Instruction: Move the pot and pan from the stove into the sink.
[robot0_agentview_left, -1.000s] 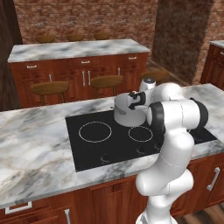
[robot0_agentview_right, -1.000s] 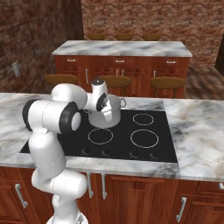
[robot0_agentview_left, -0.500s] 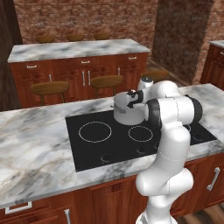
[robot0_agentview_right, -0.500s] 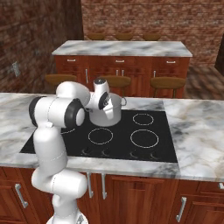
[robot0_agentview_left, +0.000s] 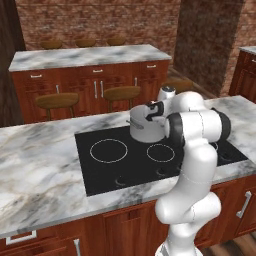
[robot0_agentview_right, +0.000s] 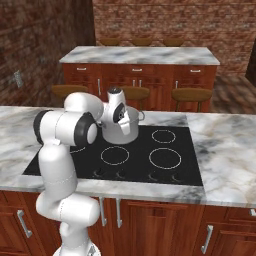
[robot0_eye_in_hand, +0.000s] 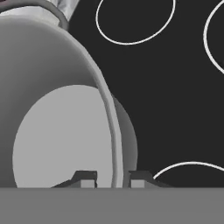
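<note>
Standing on the flat shiny black stove, the round grey metal pot was pinched at its rim by the two-finger gripper; the fingers were closed on its wall.

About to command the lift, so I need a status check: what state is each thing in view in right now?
pot: upright on the stove, empty inside, rim between the fingertips.
gripper: shut on the pot's wall, one finger inside, one outside.
stove: pot on a far burner ring, near rings bare.
</note>
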